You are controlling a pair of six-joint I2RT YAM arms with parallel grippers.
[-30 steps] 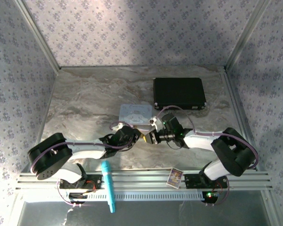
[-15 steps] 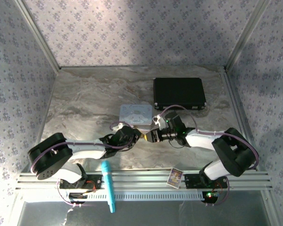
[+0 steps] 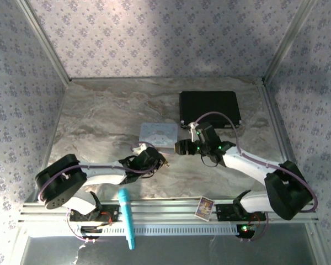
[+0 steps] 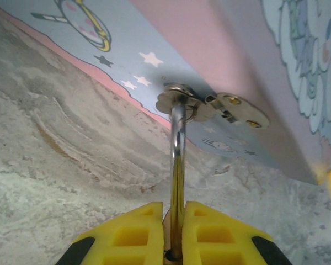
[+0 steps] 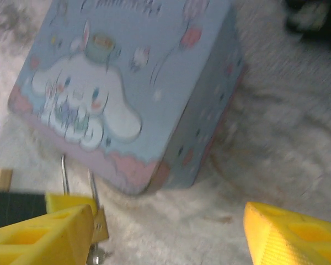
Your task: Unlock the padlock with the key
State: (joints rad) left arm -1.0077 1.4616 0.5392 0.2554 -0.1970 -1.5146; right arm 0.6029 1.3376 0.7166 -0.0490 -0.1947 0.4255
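Near the marbled worktop's (image 3: 99,110) middle, the tiny brass padlock (image 4: 177,143) hangs from the pastel cartoon tin's (image 4: 237,44) hasp (image 4: 209,105), clenched by the left fingers (image 4: 138,226). The right fingers (image 5: 44,226) gape empty. The shackle looks popped out, so unlocking seems finished.

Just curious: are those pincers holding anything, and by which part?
Left pincer clamps the padlock near its shackle's base; right pincer is open, empty.
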